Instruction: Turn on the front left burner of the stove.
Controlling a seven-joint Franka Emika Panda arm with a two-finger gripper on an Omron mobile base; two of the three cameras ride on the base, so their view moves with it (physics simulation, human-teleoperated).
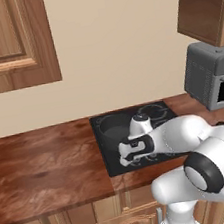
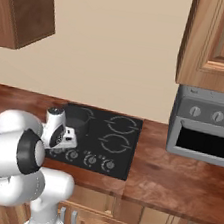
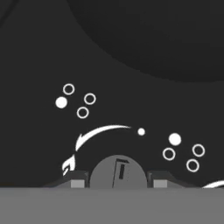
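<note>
So the big brown counter (image 1: 45, 163) runs along the wall, and the stove (image 2: 125, 136) sits flat in it, a black glass panel with thin grey rings. A grey microwave (image 2: 208, 125) stands on the counter to the right of the stove, near it but not touching. Its door looks dark, and I can't tell if anything is inside. A dark round pot (image 2: 77, 121) sits on the front left ring of the stove. I can't see into it, so I can't say what it holds.

The white arm bends low over the front left part of the stove. Its gripper (image 3: 117, 181) points down at the row of small knobs (image 2: 89, 159) along the front edge. In the hand view a round grey knob (image 3: 117, 171) with a dark line on it sits right between the two finger tips. The jaws stand apart, one on each side of the knob, very close, but I can't tell if they touch it.

I think the knob is small, hard and smooth, so it could slip. It is fixed to the stove and should only turn. The best place to hold it is on its round sides, squeezing both together, then twisting.
</note>
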